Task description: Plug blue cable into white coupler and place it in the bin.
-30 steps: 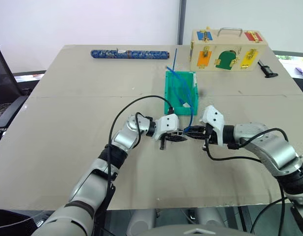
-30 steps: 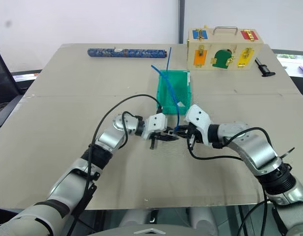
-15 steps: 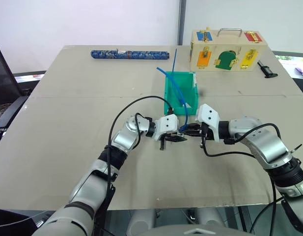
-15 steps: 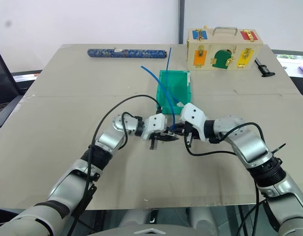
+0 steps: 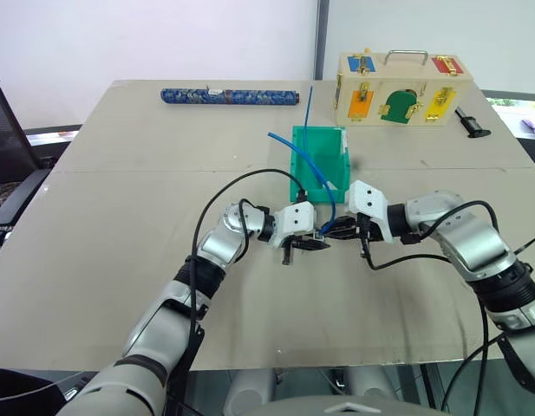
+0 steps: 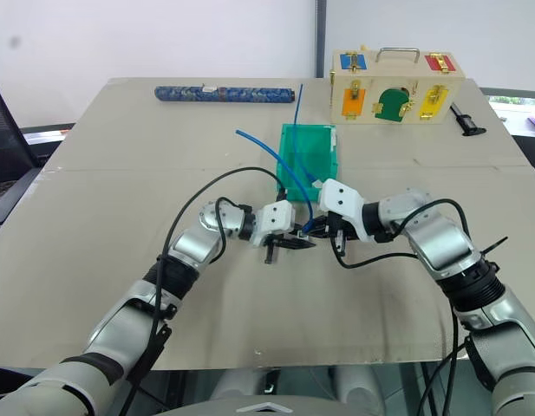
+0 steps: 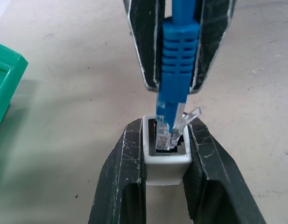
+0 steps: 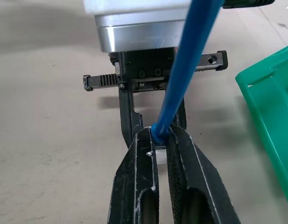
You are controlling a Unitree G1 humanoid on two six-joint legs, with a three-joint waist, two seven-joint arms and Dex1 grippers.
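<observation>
Your two head views look forward and down over both arms at the bench [image 5: 120, 260] from some way off, sharing almost the same scene. Each wrist view sits very close, looking along its own fingers [image 7: 120, 186] at the meeting point, where the two face each other.

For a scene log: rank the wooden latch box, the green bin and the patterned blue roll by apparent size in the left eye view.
1. Wooden latch box.
2. Green bin, partly hidden by the blue cable.
3. Patterned blue roll: about as long as the box, but far thinner.
The bin lies nearer the camera, so true sizes are unsure.
</observation>
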